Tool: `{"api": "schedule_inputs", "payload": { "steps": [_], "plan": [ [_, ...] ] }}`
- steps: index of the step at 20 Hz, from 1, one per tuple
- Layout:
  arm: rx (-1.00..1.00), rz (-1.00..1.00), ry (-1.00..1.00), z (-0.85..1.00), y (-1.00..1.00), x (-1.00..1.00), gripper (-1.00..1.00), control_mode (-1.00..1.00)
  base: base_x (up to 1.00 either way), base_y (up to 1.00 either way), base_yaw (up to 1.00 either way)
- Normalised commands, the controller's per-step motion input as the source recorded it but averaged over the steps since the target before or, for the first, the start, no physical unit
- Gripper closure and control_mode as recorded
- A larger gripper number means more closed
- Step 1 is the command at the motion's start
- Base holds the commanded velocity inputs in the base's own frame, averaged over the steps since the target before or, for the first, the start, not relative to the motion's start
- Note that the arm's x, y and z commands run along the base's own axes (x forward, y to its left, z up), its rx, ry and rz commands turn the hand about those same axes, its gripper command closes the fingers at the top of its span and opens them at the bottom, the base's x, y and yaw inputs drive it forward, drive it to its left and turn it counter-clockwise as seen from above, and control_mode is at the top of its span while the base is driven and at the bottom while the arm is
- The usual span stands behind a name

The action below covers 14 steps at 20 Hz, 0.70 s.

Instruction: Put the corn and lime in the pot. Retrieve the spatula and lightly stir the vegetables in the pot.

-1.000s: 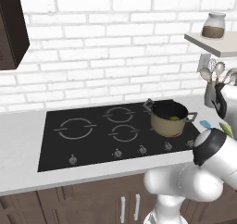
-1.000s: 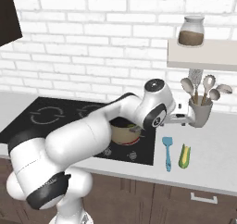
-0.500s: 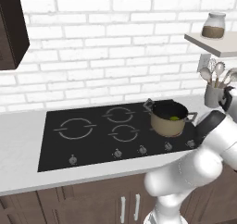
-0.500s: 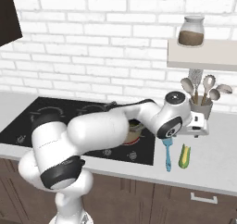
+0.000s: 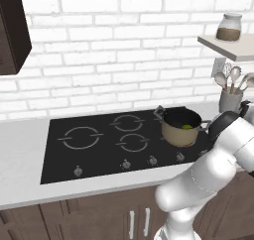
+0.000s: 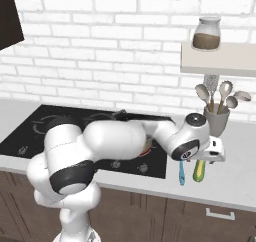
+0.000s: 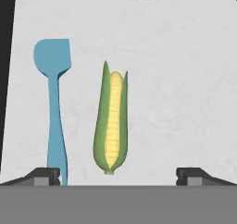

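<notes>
- Corn first: the short yellow corn cob in its green husk (image 7: pixel 111 121) lies flat on the pale speckled counter (image 7: pixel 185 79), straight ahead of the two-finger gripper (image 7: pixel 118 174) and between its widely parted finger tips (image 7: pixel 44 175), which touch nothing.
- Over the last second the arm has swung from beside the pot out past the right edge of the hob; the hand, which hung short of the cob, now hangs right over it. In the right base view the cob's (image 6: pixel 199 171) lower end pokes out below the hand.
- I judge this as lining up for the corn pick; a drop and a close on the husk look to be what remains of the approach.
- The cob tapers to a point at the end away from the gripper; kernels run in a yellow strip down the middle, with husk wrapping both sides.
- The slim flat light-blue spatula (image 7: pixel 54 102) lies parallel, just beside the cob, in line with one finger tip, blade end pointing away. A descent that drifts sideways could catch its handle.
- The small round bright green lime (image 5: pixel 186 127) already sits inside the round tan-beige pot with dark rim and side handles (image 5: pixel 179 134) on the black hob (image 5: pixel 94 150), well apart from the hand.
- Beyond the corn stands the grey utensil cup of metal spoons (image 6: pixel 216 121).
</notes>
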Motion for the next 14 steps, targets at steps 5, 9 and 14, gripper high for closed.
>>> {"api": "schedule_inputs", "payload": {
  "steps": [5,9,14],
  "plan": [
    [0.06,0.02,0.12,-0.49,0.03,0.00,-1.00,-1.00,0.00,0.00,0.00],
    [0.07,0.03,0.10,-0.41,0.04,0.03,-1.00,-1.00,0.00,0.00,0.00],
    [0.03,0.01,0.02,-0.32,-0.03,0.35,-1.00,-1.00,0.00,0.00,0.00]
  ]
}}
